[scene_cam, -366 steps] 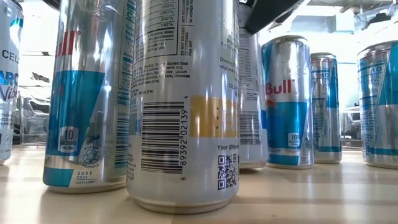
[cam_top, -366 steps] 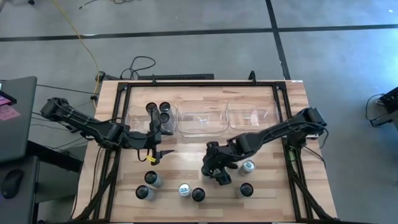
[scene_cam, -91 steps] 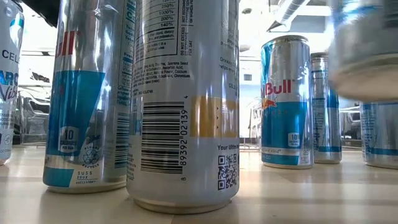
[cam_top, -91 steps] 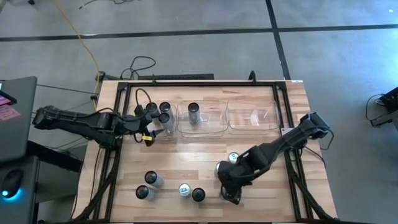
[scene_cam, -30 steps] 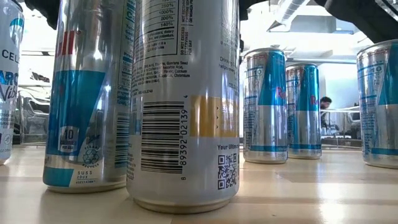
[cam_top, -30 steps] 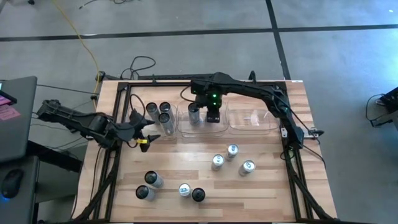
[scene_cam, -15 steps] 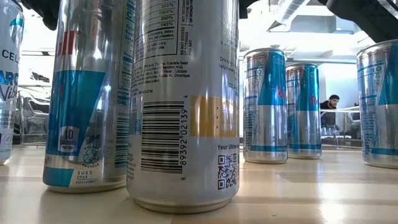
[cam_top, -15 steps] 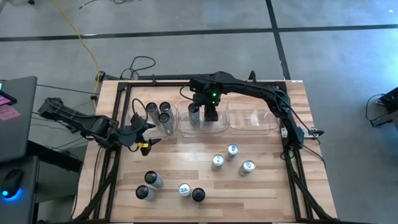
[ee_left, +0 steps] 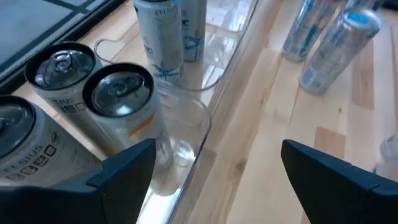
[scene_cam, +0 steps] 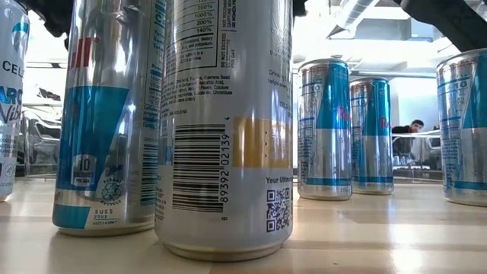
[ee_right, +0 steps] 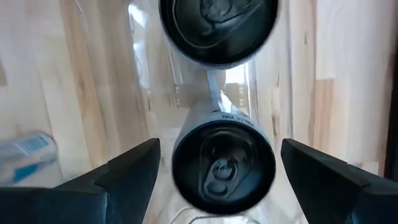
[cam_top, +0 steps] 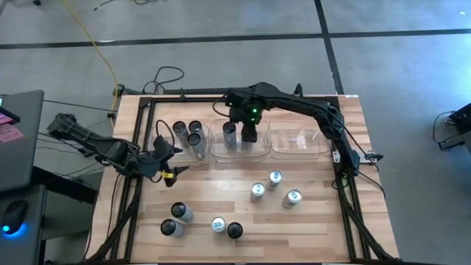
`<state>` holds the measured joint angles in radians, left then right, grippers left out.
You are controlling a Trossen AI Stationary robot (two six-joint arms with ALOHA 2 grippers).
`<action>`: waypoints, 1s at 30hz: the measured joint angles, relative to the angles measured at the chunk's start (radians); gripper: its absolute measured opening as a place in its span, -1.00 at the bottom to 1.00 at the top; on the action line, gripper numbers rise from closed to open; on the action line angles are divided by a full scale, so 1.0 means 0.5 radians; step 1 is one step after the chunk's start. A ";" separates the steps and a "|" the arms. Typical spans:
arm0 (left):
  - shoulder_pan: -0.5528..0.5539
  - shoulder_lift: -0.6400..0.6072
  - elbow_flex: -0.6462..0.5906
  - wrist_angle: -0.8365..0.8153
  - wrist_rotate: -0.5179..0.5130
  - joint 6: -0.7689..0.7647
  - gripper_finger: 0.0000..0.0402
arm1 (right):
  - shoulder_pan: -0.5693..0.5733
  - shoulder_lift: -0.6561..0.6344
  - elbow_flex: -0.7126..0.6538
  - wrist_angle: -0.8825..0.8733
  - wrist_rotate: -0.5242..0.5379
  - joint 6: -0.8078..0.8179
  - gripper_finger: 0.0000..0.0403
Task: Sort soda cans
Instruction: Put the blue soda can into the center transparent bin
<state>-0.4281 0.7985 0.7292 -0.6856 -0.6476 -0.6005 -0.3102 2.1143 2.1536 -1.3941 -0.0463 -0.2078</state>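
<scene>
Viewing from above: light wooden table carrying three clear rectangular plastic bins along the far edge. Left bin holding three dark-topped silvery cans. Middle bin holding two dark-topped cans, one visible beside the right gripper, the other hidden beneath it; jaws spread, gripping nothing. Right bin without cans. Left gripper near the left edge, just in front of the left bin, jaws spread and empty. Three light-topped cans standing right of centre. Four more cans grouped near the front edge.

Viewing at table height: tall silvery barcode can closest, blue-and-silver cans upright behind.

Viewing from left wrist: dark fingers wide apart before the left bin's corner.

Viewing from right wrist: fingers flanking a dark-topped can, not touching.
</scene>
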 joint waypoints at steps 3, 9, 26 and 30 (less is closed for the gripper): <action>-0.045 -0.019 0.013 -0.154 0.105 -0.075 0.71 | 0.019 -0.095 0.002 -0.022 0.000 0.120 0.75; -0.172 -0.052 0.120 -0.379 0.183 -0.240 0.71 | 0.143 -0.370 0.003 0.066 0.095 0.234 0.75; -0.688 0.133 0.204 0.047 0.398 -0.005 0.71 | 0.896 -1.198 -1.010 0.730 0.653 0.747 0.75; -0.688 0.241 0.204 0.132 0.397 -0.017 0.71 | 1.096 -1.377 -1.516 1.309 0.795 0.775 0.75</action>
<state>-0.7723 0.9192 0.8314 -0.6197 -0.4489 -0.6091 0.2376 1.4257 1.3957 -0.7395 0.3514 0.1797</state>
